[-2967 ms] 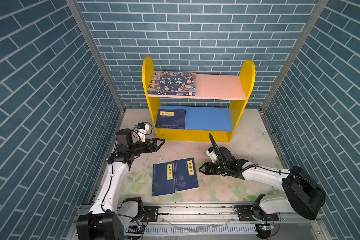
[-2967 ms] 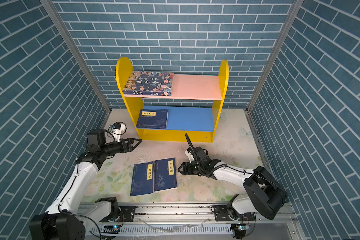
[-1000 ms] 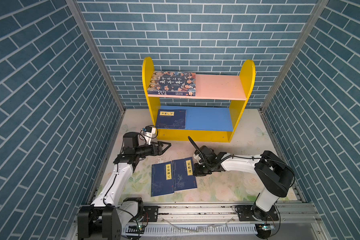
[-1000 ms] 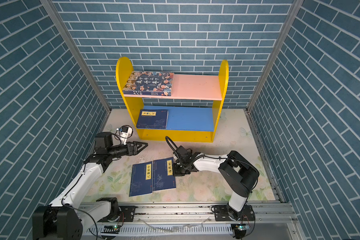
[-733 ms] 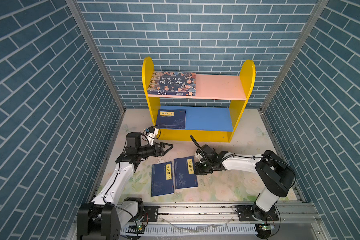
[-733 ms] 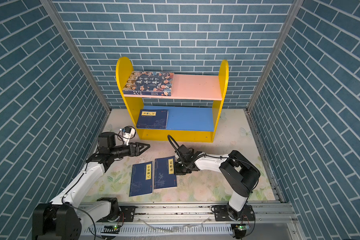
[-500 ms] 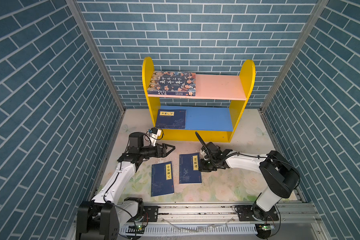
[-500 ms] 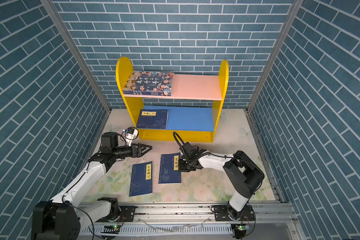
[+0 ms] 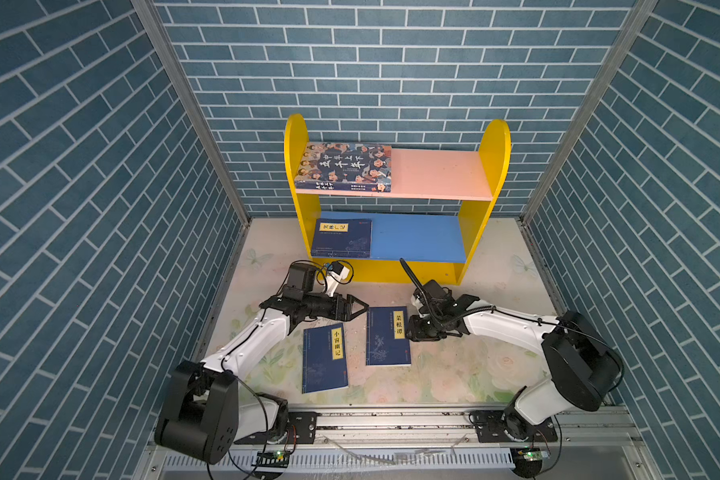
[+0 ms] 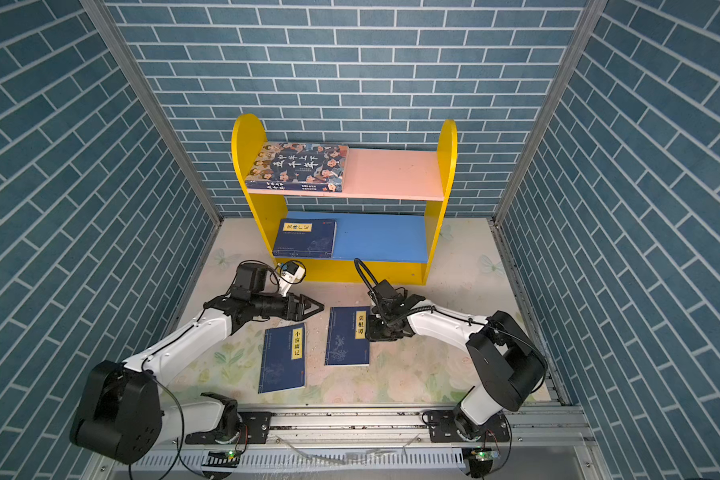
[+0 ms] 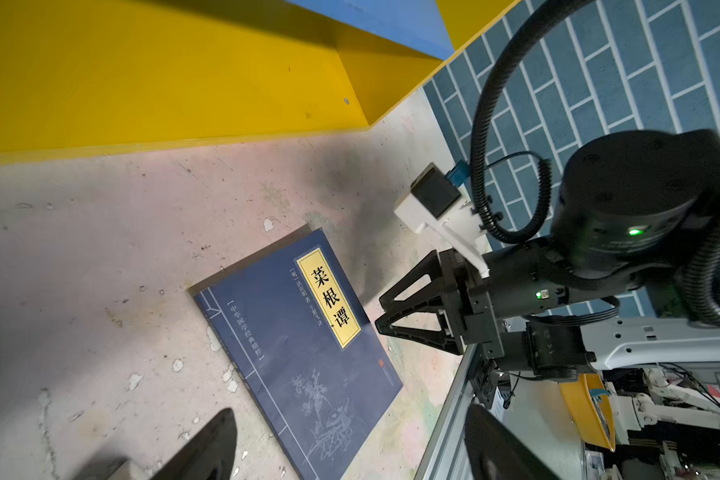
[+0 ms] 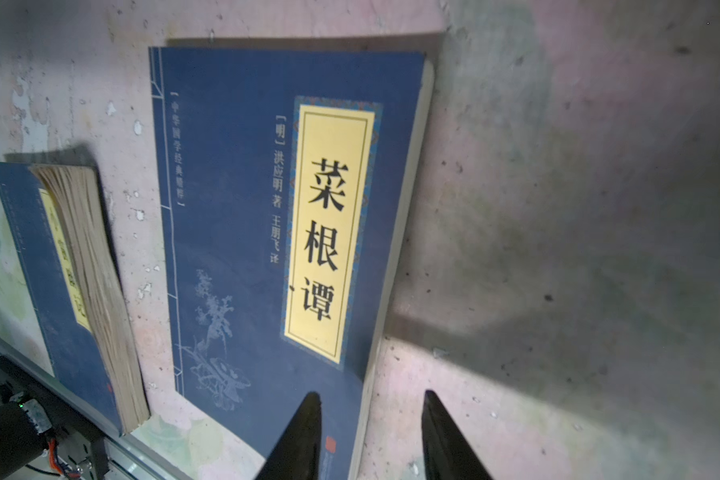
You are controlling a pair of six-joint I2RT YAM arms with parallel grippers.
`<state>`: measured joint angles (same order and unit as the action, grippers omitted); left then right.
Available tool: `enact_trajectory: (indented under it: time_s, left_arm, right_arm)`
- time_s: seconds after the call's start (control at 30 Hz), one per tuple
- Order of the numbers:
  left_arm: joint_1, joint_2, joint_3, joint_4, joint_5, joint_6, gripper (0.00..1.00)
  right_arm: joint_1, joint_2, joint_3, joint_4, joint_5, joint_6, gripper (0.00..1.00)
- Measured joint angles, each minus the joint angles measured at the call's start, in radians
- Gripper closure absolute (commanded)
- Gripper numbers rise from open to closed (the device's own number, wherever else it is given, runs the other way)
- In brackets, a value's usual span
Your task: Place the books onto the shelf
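Navy book [image 9: 387,340] flat, long axis toward shelf [image 9: 391,272], right gripper [image 12: 371,397] parted at its edge, left gripper [image 9: 359,311] spread

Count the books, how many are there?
4. Big book on the pink board, navy book on the blue board, left book and right book on the mat. More may hide underneath.

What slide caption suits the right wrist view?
Open black right gripper poised at the edge of a thin navy book with a yellow title label, a second navy book alongside.

Even overhead light in both top views; dim, shadowed, soft-edged wrist views
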<state>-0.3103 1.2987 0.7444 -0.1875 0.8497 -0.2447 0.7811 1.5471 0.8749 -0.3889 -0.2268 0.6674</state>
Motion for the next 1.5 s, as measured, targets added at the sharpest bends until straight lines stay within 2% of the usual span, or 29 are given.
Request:
enact_trajectory:
  time_s: [0.2, 0.5, 0.6, 0.73, 0.97, 1.5]
  left_arm:
    - [-0.085, 0.117, -0.003, 0.011, -0.068, -0.020, 0.14]
    - [-0.105, 0.137, -0.055, 0.050, -0.124, -0.062, 0.11]
    - [-0.114, 0.150, -0.070, 0.051, -0.125, -0.064, 0.11]
    - [-0.123, 0.154, -0.082, 0.058, -0.127, -0.068, 0.05]
    - [-0.131, 0.189, -0.099, 0.096, -0.103, -0.080, 0.03]
    - [-0.184, 0.239, -0.101, 0.101, -0.073, -0.058, 0.07]
  right_arm:
    - [-0.006, -0.045, -0.055, 0.058, -0.027, 0.025, 0.50]
    - [-0.023, -0.077, -0.182, 0.167, -0.110, 0.088, 0.51]
    - [-0.029, -0.077, -0.206, 0.219, -0.142, 0.105, 0.52]
    - [-0.036, -0.076, -0.227, 0.274, -0.179, 0.124, 0.54]
    - [-0.038, -0.075, -0.241, 0.317, -0.189, 0.144, 0.54]
    - [-0.054, -0.065, -0.258, 0.315, -0.211, 0.148, 0.52]
